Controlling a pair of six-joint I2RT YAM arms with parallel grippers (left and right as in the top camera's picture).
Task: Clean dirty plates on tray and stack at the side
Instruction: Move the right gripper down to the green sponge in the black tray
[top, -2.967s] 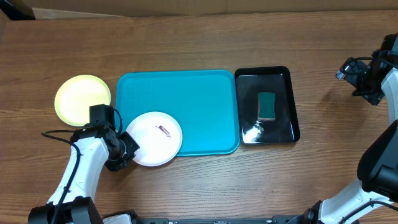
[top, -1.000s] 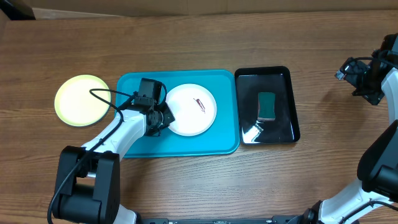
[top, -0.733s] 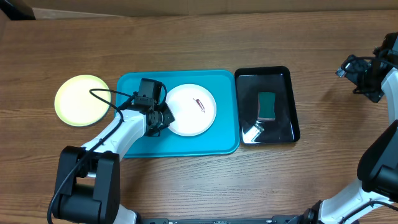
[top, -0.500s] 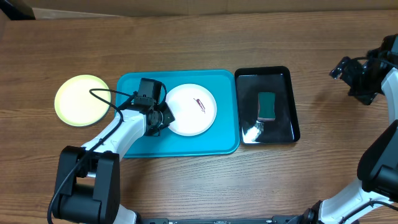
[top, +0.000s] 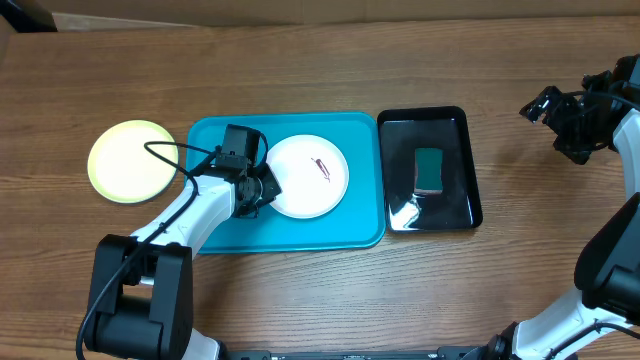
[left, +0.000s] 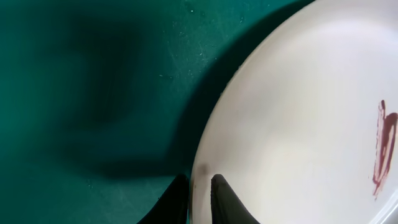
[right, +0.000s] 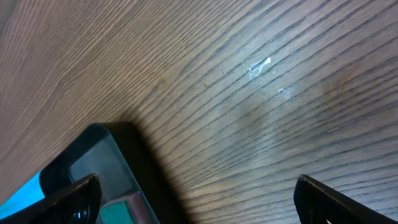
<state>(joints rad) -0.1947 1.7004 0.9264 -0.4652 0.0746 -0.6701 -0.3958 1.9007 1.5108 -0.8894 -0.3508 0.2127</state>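
A white plate (top: 308, 176) with a reddish-brown smudge lies on the turquoise tray (top: 335, 226). My left gripper (top: 266, 190) is slightly open around the plate's left rim; the left wrist view shows its fingers (left: 199, 198) on either side of the white plate's (left: 298, 124) edge above the tray (left: 93, 93). A yellow-green plate (top: 130, 160) lies on the table left of the tray. My right gripper (top: 548, 103) is open and empty, above the bare table right of the black tray; its fingers (right: 196, 199) are spread wide.
A glossy black tray (top: 430, 170) right of the turquoise tray holds a green sponge (top: 429, 170); its corner shows in the right wrist view (right: 106, 168). Wooden table all around.
Three seconds ago my left gripper held the white plate at the tray's front left corner; it now lies on the tray's middle. In the last second my right gripper moved left toward the black tray.
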